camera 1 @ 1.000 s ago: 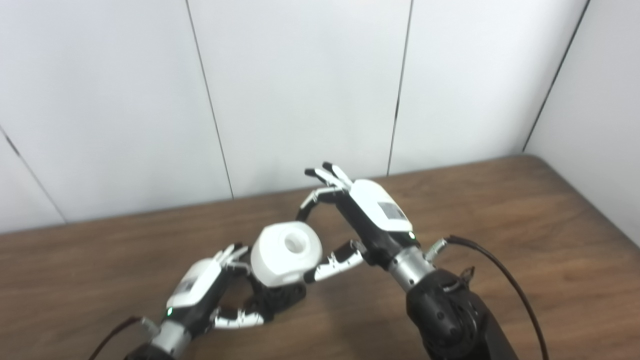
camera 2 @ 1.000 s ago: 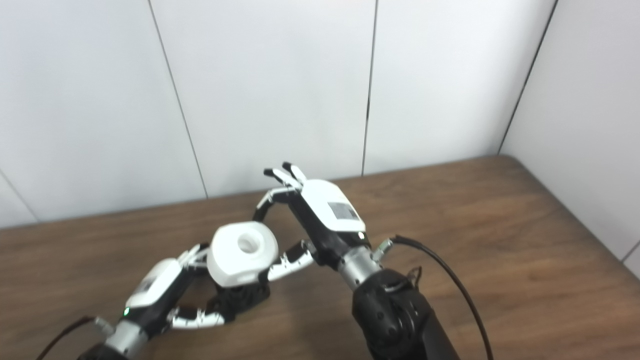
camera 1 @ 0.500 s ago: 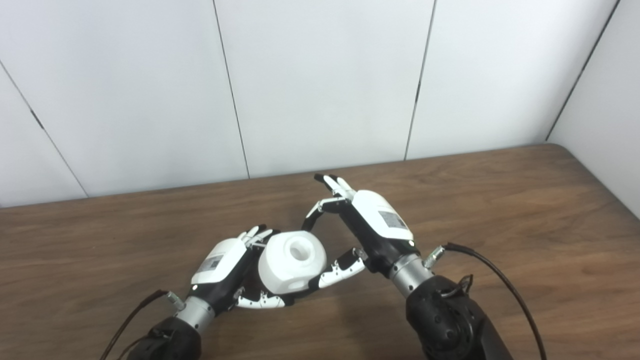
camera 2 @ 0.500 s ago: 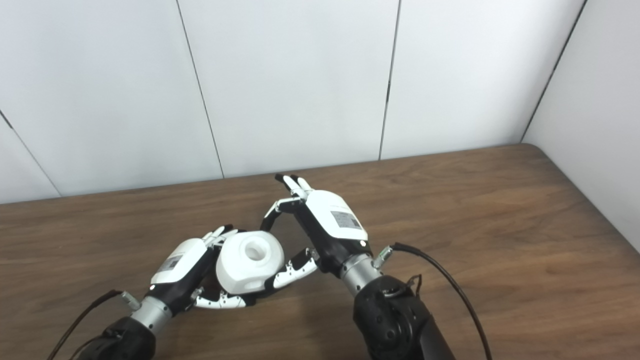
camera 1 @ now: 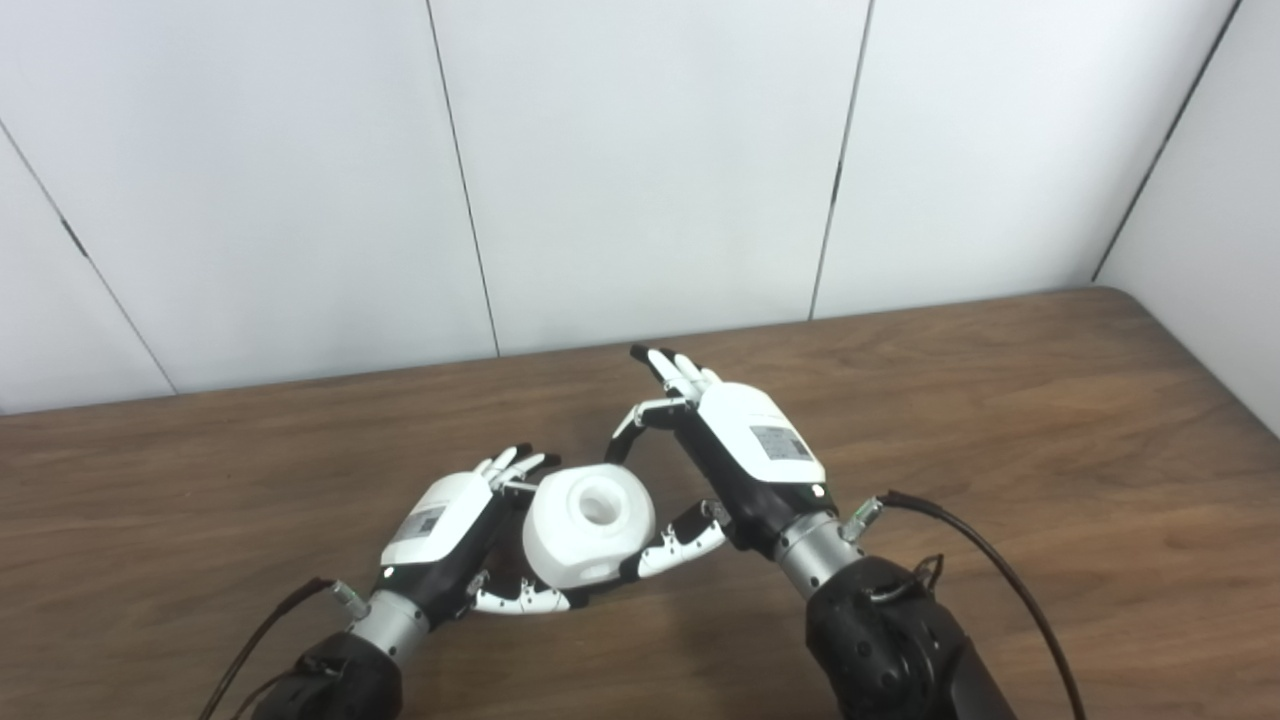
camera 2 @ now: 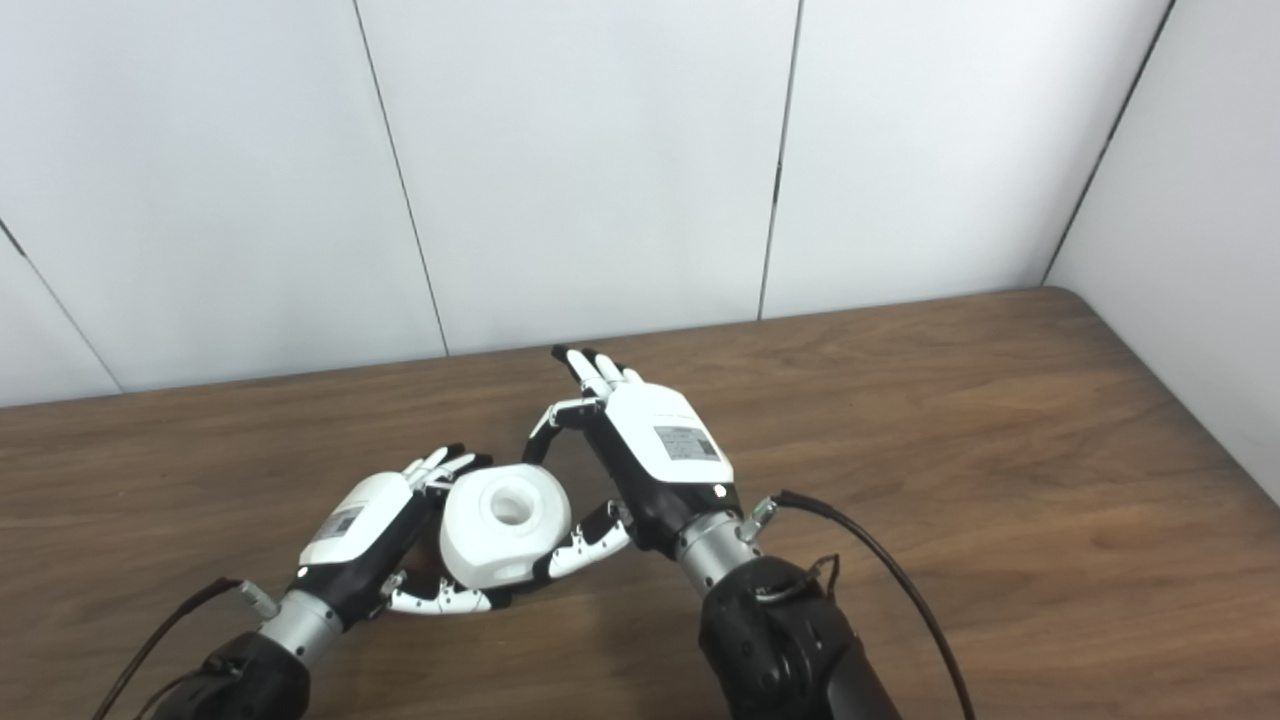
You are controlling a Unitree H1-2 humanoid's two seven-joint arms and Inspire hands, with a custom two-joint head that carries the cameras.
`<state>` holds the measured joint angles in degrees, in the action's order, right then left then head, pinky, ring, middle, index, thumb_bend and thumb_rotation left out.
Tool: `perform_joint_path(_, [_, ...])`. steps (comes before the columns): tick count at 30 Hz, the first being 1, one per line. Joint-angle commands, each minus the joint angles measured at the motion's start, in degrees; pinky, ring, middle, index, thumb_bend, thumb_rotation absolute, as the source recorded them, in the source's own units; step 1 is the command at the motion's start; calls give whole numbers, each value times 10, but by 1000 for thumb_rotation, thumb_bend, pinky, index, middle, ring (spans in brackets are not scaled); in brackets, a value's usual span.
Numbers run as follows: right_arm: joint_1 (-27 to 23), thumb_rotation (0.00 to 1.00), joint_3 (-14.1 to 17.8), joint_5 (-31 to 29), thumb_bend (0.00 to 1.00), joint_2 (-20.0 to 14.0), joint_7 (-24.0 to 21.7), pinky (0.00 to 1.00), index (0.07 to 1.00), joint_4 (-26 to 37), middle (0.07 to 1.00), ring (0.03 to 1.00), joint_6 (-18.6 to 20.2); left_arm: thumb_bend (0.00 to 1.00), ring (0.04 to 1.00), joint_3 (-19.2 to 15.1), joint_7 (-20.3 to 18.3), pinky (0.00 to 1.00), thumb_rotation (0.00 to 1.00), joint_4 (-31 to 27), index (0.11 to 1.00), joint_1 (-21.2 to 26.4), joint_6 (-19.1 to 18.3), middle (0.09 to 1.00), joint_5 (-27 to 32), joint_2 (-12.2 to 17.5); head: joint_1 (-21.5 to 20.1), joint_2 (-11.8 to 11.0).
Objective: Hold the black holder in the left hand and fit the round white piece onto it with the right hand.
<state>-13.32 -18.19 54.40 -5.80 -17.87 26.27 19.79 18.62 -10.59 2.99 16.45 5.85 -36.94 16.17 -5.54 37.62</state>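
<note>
The round white piece, with a round hole in its top face, sits tilted in my left hand low over the table. The black holder is almost wholly hidden under the white piece and inside the left hand's fingers. My left hand is shut around it from the left, its thumb below. My right hand is just right of the white piece with its other fingers spread and pointing away. Its thumb rests at the piece's lower right side and its bent index finger at the upper edge.
The brown wooden table runs out to the right, with its far edge against white wall panels. A black cable loops from my right wrist over the table.
The camera shifted since a second ago. My right hand and the white piece sit lower and closer to my left hand. In the last half second almost nothing has moved.
</note>
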Motion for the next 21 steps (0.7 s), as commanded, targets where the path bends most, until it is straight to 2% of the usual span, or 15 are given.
perform_joint_path(1, [-14, 138, 7, 15, 510, 4, 6, 1000, 480, 30, 982, 1000, -7, 515, 1000, -1, 4, 1000, 45, -23, 482, 13, 2, 931, -6, 3, -1, 0])
perform_joint_path(9, [-17, 137, 20, 35, 510, 0, -9, 1000, 480, 50, 982, 1000, -7, 516, 1000, -1, 15, 1000, 44, -13, 482, 9, 19, 919, -6, -2, -5, -5])
perform_joint_path(21, [-30, 138, 39, 64, 511, -6, -69, 1000, 481, 80, 969, 1000, -9, 515, 997, 0, 5, 1000, 44, -24, 482, 7, 7, 922, -5, -7, 7, 7])
